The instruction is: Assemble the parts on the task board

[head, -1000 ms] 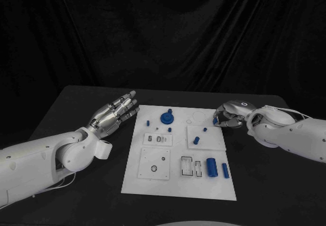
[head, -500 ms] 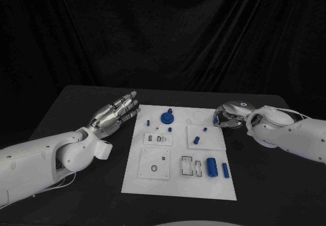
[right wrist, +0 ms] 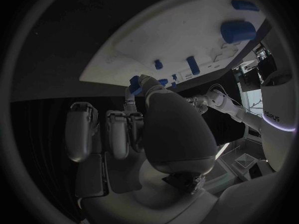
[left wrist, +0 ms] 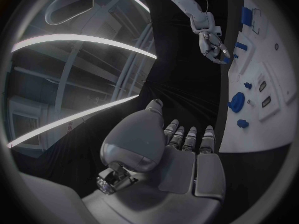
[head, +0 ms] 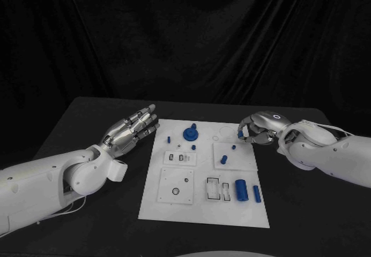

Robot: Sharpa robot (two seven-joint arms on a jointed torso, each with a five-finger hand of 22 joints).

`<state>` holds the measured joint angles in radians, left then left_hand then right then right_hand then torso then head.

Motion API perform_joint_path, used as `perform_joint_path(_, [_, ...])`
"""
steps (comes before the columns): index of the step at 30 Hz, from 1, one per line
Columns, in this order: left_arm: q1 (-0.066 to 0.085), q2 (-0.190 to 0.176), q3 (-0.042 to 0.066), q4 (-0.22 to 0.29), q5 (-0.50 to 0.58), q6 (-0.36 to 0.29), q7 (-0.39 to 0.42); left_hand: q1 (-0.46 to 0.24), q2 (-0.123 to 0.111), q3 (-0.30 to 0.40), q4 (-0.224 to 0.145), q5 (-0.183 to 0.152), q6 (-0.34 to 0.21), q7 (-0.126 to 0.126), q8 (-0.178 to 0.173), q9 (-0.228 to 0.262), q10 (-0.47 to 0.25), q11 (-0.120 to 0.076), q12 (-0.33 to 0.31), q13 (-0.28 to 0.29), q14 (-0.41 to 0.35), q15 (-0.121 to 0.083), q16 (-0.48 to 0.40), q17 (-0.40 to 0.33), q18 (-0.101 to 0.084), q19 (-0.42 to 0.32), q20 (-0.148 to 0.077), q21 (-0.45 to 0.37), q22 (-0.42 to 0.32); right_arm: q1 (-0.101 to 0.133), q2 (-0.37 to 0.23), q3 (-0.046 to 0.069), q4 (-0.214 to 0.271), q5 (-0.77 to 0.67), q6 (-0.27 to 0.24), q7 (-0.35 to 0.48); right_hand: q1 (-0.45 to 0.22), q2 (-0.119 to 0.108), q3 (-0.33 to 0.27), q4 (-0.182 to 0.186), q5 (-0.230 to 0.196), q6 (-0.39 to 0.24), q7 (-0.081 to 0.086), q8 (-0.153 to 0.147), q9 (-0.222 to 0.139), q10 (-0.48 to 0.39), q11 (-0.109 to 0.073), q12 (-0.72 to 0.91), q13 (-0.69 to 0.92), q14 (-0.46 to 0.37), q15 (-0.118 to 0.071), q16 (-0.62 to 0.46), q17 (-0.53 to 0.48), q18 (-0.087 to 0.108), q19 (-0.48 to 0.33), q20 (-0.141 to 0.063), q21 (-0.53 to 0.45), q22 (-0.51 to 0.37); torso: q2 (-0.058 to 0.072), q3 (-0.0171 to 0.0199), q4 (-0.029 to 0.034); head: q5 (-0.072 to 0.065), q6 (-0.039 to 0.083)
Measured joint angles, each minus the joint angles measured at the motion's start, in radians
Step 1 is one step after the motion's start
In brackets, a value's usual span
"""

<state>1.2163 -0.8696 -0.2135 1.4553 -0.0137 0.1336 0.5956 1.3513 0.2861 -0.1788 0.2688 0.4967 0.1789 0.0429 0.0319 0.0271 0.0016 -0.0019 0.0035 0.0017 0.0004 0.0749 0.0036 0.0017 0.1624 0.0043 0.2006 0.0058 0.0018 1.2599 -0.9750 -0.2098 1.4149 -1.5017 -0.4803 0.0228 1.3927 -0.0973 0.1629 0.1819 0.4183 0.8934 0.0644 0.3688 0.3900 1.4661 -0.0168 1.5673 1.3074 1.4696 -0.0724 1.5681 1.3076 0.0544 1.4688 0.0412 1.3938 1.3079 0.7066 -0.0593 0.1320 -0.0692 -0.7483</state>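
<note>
I have a small blue part [head: 240,132] pinched in the fingertips of my right hand [head: 257,130], and my other fingers on that hand are curled in close. The hand is over the far right edge of the task board [head: 202,214], near a faint round ring [head: 225,130] marked on the white. The part looks longer than it is wide, and in the head view it stands nearly straight up and down. I think it has to go down into a spot on the board, so the board lies below my fingers and a bit toward the middle. My right hand is much nearer to that corner than my left hand [head: 133,130], which hovers beside the board's far left edge, fingers spread, holding nothing. My fingers cover most of the part, so I cannot tell its full shape or which hole it fits. In my right wrist view the blue tip [right wrist: 135,83] peeks out by my fingertips. Other blue pieces sit on the board, like the big knob [head: 190,133].
</note>
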Motion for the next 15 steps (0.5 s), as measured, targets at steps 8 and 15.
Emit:
perform_joint_path(8, [0.0,0.01,0.0,-0.005,0.0,0.001,-0.003,0.0,0.0,0.0,0.0,0.0,0.0,0.0,0.0,0.0,0.0,0.0,0.0,-0.001,0.0,0.0,0.0,-0.001,0.0,0.0,0.0,0.0,0.0,0.036,0.064,0.002,0.08,0.005,-0.013,-0.005,0.0,0.0,0.004,-0.002,0.013,-0.005,0.005,0.0,0.0,0.0,0.0,0.0,0.0,0.0,0.0,0.0,0.0,0.0,0.0,0.0,0.0,0.0,-0.001,-0.0002,-0.0004,-0.005,-0.007])
perform_joint_path(15, [0.0,0.012,0.0,-0.005,0.0,0.004,-0.005,0.0,0.0,0.0,0.0,0.0,0.0,0.0,0.0,0.0,0.0,0.0,0.0,-0.001,0.0,0.0,0.0,-0.001,0.0,0.0,0.0,0.0,0.0,0.014,0.172,0.002,0.077,0.007,0.005,-0.008,0.0,0.0,0.011,-0.005,0.023,-0.006,0.005,0.0,0.001,0.0,0.0,0.0,0.0,0.0,0.0,0.0,0.0,0.0,0.0,0.0,-0.008,0.0,-0.001,-0.0005,-0.0004,0.002,-0.011])
